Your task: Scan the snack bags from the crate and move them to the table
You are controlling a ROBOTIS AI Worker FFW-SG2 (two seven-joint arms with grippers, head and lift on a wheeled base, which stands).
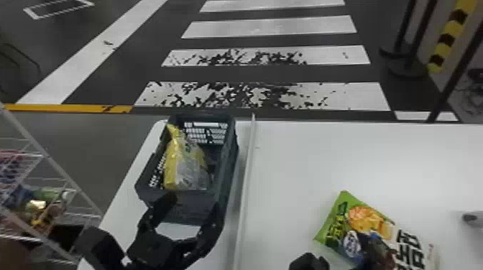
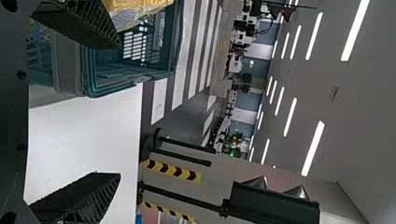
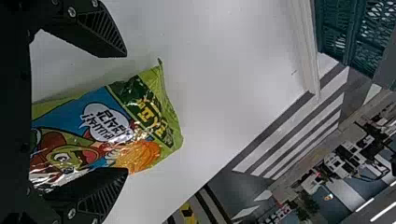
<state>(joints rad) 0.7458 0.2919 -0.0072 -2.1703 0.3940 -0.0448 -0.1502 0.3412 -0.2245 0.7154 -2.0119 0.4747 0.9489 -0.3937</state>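
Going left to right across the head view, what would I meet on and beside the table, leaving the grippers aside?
Wire rack → crate with a yellow bag inside → raised white strip → green snack bag.

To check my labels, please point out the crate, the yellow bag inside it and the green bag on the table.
Crate point(image 1: 228, 172): head view, on its right side wall.
Yellow bag point(image 1: 185, 163): head view, on its shiny middle.
Green bag point(image 3: 106, 123): right wrist view, on its white speech bubble.

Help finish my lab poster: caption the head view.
Open left pincer at the crate, yellow bag inside; green bag on the table.
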